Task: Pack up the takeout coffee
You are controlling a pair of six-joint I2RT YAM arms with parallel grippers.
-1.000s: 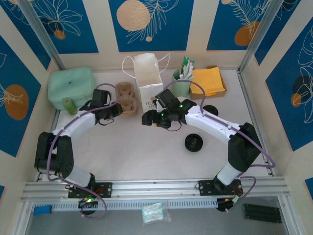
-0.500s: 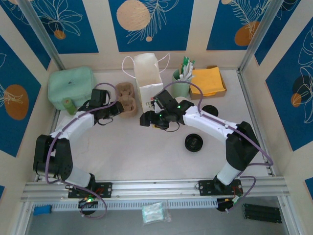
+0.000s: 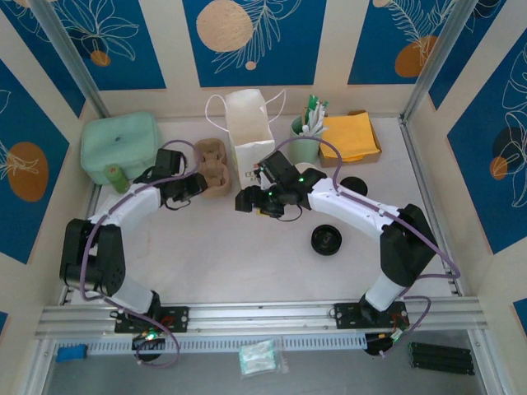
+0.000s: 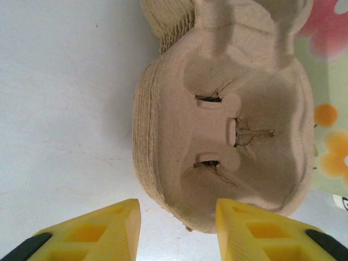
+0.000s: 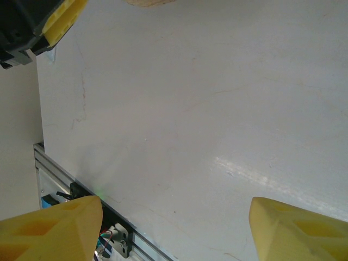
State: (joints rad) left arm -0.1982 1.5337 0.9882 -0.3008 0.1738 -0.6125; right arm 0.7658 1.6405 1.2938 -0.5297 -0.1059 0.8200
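both grippers parted near the carrier stack, cup's place unclear

the left gripper sits at the near end of a stack of brown pulp cup carriers. in the left wrist view its yellow fingers stand apart, released. the near corner of the stack's rim lies in the gap between them. one finger is over bare bench, the other over the edge of the top carrier's near well, which faces up with its slits in plain sight. a pale panel printed with flowers lies just beyond the stack on the right of that view.

the right gripper hovers over the bench, just in front of a white paper bag. the bag stands upright, handles up, just right of the carrier stack. in the right wrist view its fingers are spread wide, released, with bare bench between them.

around them: a mint green box stands at the far left with a small green cylinder in front of it. a green cup of sticks and packets stands right of the bag. beside that is a tray of yellow napkins. two black round lids lie on the bench, one on each side of the right arm, which stretches across between them.

where the takeout coffee stands i cannot tell.
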